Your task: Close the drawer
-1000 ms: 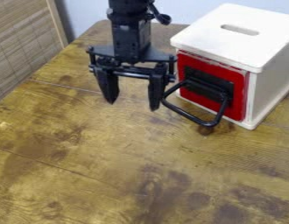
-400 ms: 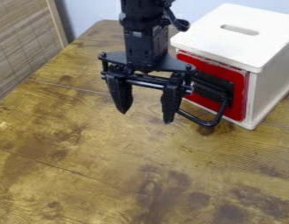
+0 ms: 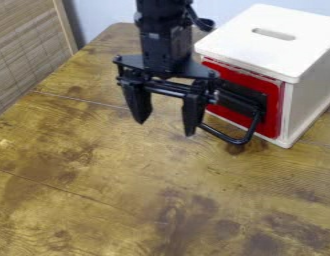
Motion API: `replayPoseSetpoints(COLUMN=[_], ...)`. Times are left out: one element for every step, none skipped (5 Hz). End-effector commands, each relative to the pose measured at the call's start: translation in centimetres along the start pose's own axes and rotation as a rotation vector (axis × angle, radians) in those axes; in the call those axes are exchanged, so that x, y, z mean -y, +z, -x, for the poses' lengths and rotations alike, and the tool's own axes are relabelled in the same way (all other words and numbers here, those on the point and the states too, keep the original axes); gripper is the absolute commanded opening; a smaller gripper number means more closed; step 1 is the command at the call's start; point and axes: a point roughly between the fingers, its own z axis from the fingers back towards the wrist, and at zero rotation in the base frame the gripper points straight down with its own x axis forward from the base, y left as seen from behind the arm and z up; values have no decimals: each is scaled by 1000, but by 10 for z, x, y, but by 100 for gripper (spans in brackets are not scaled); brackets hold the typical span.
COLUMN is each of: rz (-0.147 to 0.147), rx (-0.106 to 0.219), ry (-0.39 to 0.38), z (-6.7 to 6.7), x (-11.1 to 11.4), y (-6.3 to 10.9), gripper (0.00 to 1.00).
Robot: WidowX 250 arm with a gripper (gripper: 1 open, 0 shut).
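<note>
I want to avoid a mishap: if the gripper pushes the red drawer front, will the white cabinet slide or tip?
The white boxy cabinet looks small and light, so it may slide on the wooden table. Tipping seems unlikely: it sits flat. The black loop handle looks rigid.

The black gripper [image 3: 165, 114] hangs vertically from its wrist, fingers spread apart (holding nothing), tips pointing downward.
</note>
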Motion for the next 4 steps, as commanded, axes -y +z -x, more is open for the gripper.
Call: replayPoseSetpoints(rz=[-2,-10,-12,-13], rx=[55,54,54,59], ry=[99,149,184,204], z=[1,-1,-4,-8], x=[-26,-22,-13,1], y=[11,15,19,21], gripper=[100,100,100,100])
